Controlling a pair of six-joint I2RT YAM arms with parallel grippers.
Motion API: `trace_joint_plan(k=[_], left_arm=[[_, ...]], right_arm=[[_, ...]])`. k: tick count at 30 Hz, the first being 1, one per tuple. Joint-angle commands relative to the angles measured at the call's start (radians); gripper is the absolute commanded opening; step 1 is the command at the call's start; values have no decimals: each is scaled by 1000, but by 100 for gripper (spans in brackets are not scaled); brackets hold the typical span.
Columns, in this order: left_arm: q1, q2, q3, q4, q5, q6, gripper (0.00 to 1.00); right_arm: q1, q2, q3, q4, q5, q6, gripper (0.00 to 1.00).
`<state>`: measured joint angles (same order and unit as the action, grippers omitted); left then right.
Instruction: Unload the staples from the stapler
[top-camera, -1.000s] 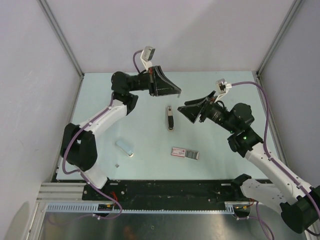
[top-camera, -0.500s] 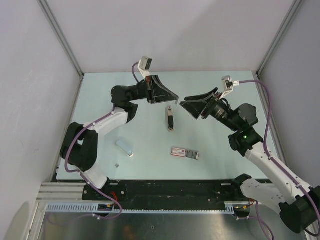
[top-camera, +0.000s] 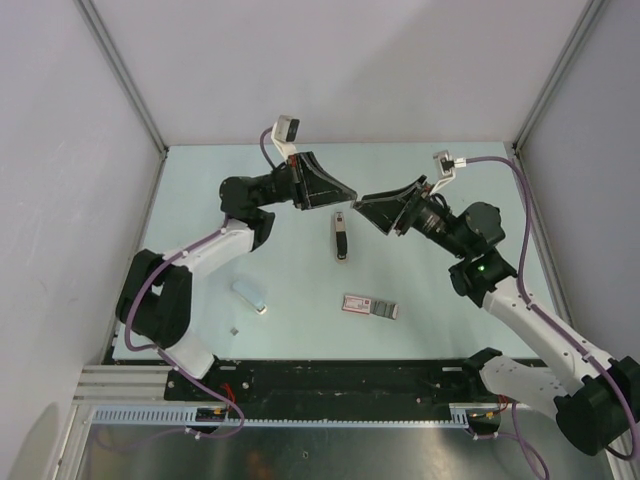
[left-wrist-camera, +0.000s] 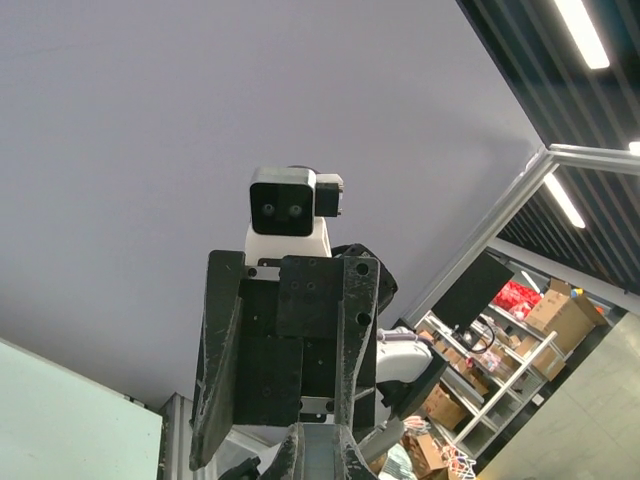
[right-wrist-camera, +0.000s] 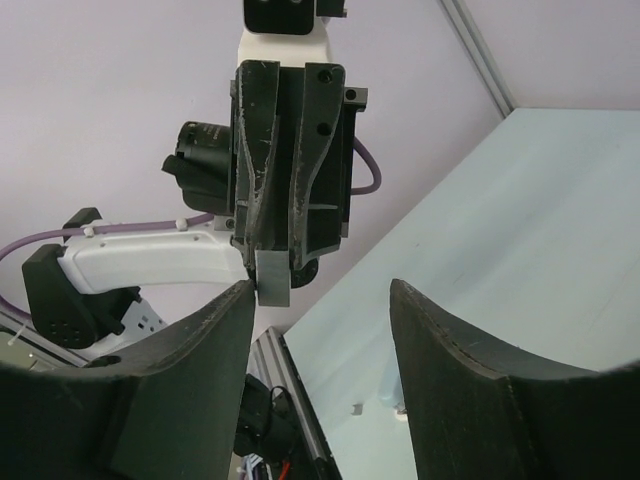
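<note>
The stapler (top-camera: 341, 237) lay flat on the counter (top-camera: 200, 195), roughly at its middle. Its long axis ran away from the arm bases, and the silvery strip showed along its top. Nothing touched it.

Both arms were raised on the far side of the stapler. The left pincer (top-camera: 350, 193) hung just beyond the stapler's far end and slightly to its left, pointing right. The right pincer (top-camera: 368, 212) hung just to the right of that far end, pointing left, so the two faced each other tip to tip with a small gap between them.

In the right wrist view the right pincer's own fingers (right-wrist-camera: 190, 380) stood wide apart at the bottom of the picture. The left pincer appeared between and above them, its two black fingers narrowing to a V with the tips together. A small grey face showed at those tips. I could not tell whether it was part of a finger or something pinched there. The left wrist view looked back at the right pincer head-on, its jaws set apart, against the wall.

A flat pinkish box (top-camera: 370, 306) lay on the counter nearer the bases than the stapler and a little to its right, apart from it. A short pale blue-white block (top-camera: 250, 293) lay well to the stapler's left, also nearer the bases.
</note>
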<state>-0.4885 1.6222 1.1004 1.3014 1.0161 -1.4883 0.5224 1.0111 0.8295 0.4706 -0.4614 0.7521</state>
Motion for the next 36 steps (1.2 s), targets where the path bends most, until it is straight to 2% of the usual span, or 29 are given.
trace_joint_plan(k=[1,16,26,31,34,36], left_arm=[[-12,-50,-19,46,-25,28,0],[-15,-33,-18,46,-30,68,0],[-14,-28,-27,40,-19,95,2],[-4,-26,-15,-25,17,142,15],[9,-27,-12,-68,41,177,40],[20,-35,-8,-99,63,216,48]], right_arm=[[11,11,34,77,-8,19,59],[31,31,34,97,-7,39,40],[36,27,34,78,7,29,23],[36,15,34,14,15,-11,19],[35,1,34,-55,31,-43,17],[31,-11,34,-117,44,-63,17]])
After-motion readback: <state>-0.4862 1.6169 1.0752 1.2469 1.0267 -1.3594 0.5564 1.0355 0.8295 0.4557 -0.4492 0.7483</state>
